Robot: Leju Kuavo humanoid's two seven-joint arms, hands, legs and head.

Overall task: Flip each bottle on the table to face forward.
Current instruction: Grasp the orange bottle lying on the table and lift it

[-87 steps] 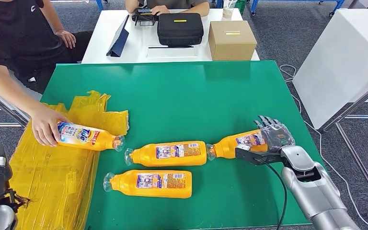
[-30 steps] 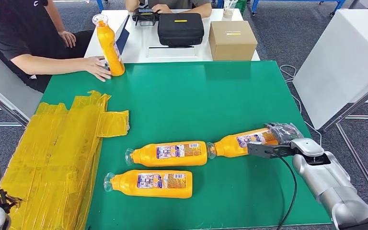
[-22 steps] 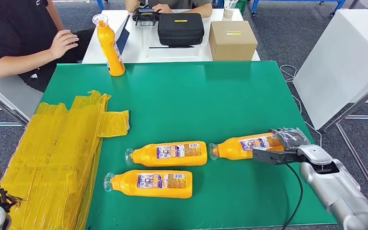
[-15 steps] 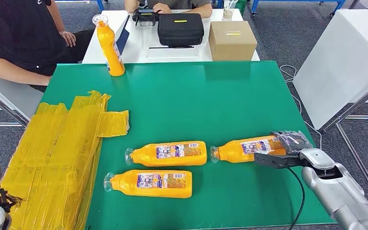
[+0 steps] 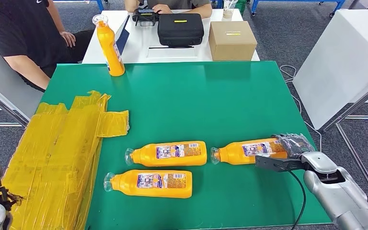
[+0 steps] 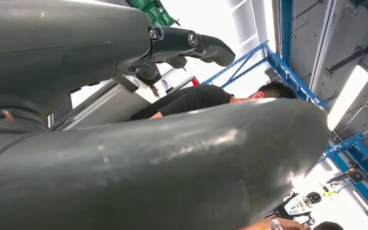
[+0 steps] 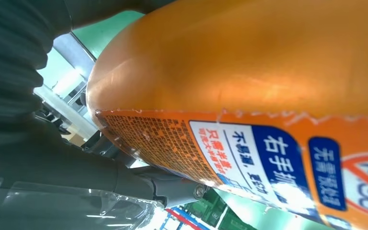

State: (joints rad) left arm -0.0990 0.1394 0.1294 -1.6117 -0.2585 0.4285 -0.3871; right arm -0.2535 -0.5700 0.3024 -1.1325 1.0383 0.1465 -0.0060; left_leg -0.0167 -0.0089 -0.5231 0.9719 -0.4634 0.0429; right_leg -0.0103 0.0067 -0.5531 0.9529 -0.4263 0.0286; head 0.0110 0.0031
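Three orange bottles lie on their sides on the green table point(image 5: 196, 96), caps pointing left. The middle bottle point(image 5: 167, 154) and the lower bottle point(image 5: 149, 183) lie untouched, labels up. My right hand point(image 5: 292, 145) grips the base end of the right bottle point(image 5: 249, 150) near the table's right edge; the right wrist view shows that bottle's orange body and label point(image 7: 249, 96) pressed against the hand. A fourth bottle point(image 5: 109, 45) stands upright at the far left corner. My left hand point(image 6: 124, 143) holds nothing, its fingers apart, off the table's near left side.
Crumpled yellow plastic bags point(image 5: 52, 158) cover the table's left edge. A person point(image 5: 19, 33) sits at the far left. Behind is a white table with a black case point(image 5: 180, 28) and a cardboard box point(image 5: 232, 40). A white table point(image 5: 345, 62) stands at the right.
The person stood a bottle upright at the far left corner and drew the arm back. My right hand closed on the right bottle's base and shifted it slightly right and nearer.
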